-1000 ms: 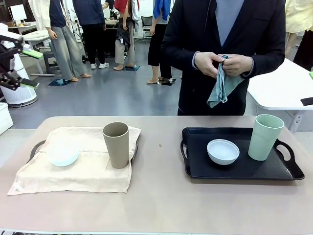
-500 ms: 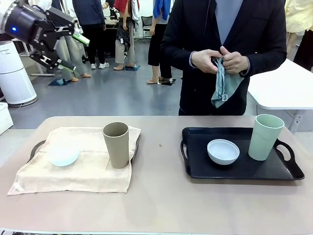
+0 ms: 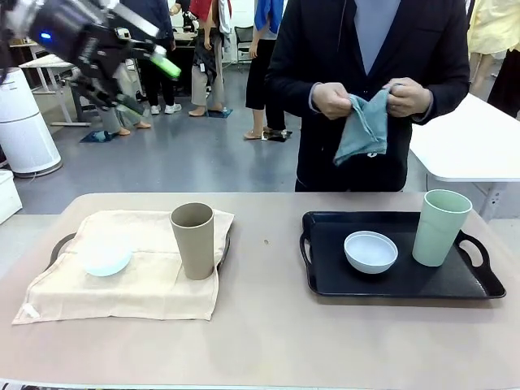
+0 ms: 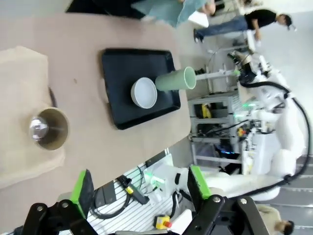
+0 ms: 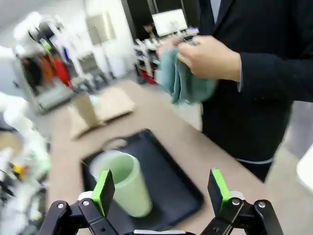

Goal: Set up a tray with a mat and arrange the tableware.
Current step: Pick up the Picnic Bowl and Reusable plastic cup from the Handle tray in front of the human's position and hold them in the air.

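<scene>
Toward the left edge of the tabletop (image 3: pixel 268 333), one setting is looking finished. A beige mat (image 3: pixel 122 284) is lying over a dark tray (image 3: pixel 58 244), hiding all but a handle and a bit of rim. The pale blue bowl (image 3: pixel 105 257) and the tan-brown cup (image 3: pixel 193 240) are standing on the mat, the bowl nearer the left edge and the cup at the mat's right side.

Toward the right edge, the black tray (image 3: pixel 341 284) is lying bare of any mat, with the white bowl (image 3: pixel 370 250) sitting near its middle and the pale green cup (image 3: pixel 439 227) standing upright by its right handle.

At the far edge a person is holding a teal cloth (image 3: pixel 363 130) in both hands (image 3: pixel 333 99), apparently spreading it. I am judging it to be the second mat, so what is remaining is to get it under that bowl and cup.

The left gripper (image 3: pixel 148 85) is hanging high above the far left corner, jaws wide apart and empty. The right gripper (image 5: pixel 161 191) is hovering near the pale green cup, jaws likewise parted and holding nothing.

The tabletop is showing as a plain tan sheet. Behind it the room is looking like a busy workshop, with a grey floor (image 3: pixel 203 154), a white table (image 3: pixel 471 146) at the right and other people standing farther off
</scene>
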Motion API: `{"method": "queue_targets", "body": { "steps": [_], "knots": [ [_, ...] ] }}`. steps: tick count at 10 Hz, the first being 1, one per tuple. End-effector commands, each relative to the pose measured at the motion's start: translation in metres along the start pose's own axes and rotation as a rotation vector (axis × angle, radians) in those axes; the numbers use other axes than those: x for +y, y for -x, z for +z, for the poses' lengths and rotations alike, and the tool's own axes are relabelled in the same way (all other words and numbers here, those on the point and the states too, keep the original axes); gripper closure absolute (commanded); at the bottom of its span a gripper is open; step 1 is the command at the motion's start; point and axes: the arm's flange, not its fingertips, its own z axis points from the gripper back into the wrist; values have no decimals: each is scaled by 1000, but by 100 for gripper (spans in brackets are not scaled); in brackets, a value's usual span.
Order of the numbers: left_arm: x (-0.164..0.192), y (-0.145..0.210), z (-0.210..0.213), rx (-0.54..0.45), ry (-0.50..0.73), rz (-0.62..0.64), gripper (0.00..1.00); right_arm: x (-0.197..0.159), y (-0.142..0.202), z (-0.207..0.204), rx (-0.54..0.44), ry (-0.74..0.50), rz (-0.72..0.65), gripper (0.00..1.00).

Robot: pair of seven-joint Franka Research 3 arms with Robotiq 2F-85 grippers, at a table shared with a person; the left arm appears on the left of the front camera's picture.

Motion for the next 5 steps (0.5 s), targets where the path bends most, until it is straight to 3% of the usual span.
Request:
{"method": "queue_targets", "body": {
  "steps": [1,2,3,5],
  "knots": [
    [-40,-14,-46,-63,-70,18,0,17,23,-17,-50,50,119,0],
    [-55,-24,-65,-98,-106,32,0,0,0,0,0,0,0,0],
    [-26,2,-28,-21,-19,-5,0,0,0,0,0,0,0,0],
    [-26,2,-28,-21,-19,-5,0,0,0,0,0,0,0,0]
  ]
}}
